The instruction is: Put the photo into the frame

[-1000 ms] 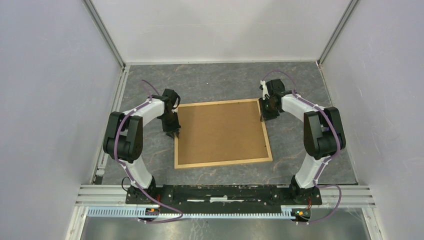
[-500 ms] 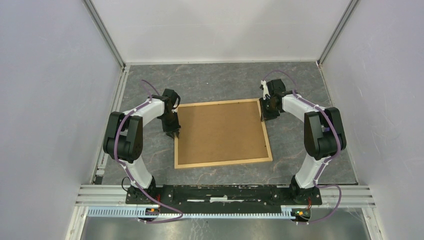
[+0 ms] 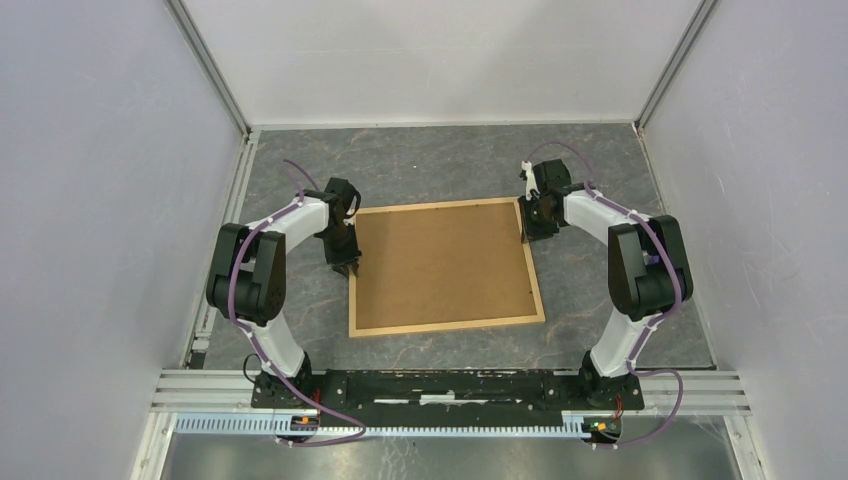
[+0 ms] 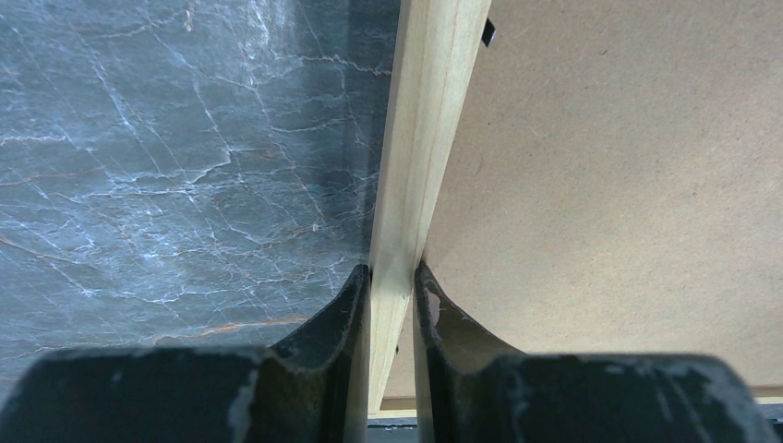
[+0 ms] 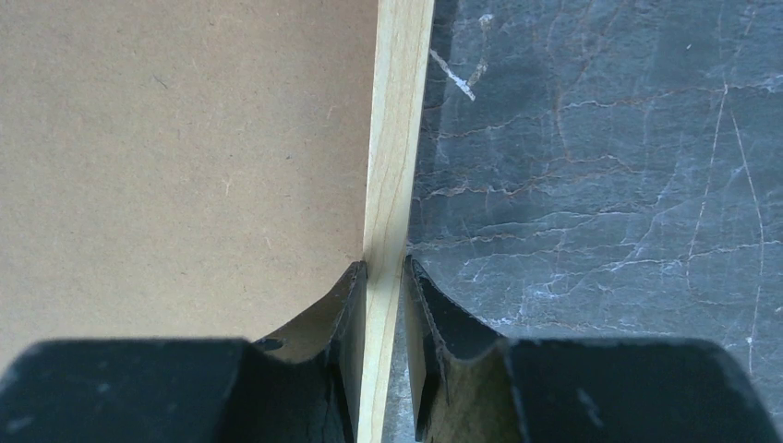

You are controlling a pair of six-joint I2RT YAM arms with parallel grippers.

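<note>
Now the left hand (image 4: 392,277) and right hand (image 5: 383,268) each pinch an opposite side of the frame (image 3: 447,326).

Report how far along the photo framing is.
Done: a plain brown board fills the thin light-wood rectangular frame; no photo shows, so whether it lies beneath is unclear. In hand: left gripper and right gripper each pinch a side strip. Left: confirming the photo is in.
</note>
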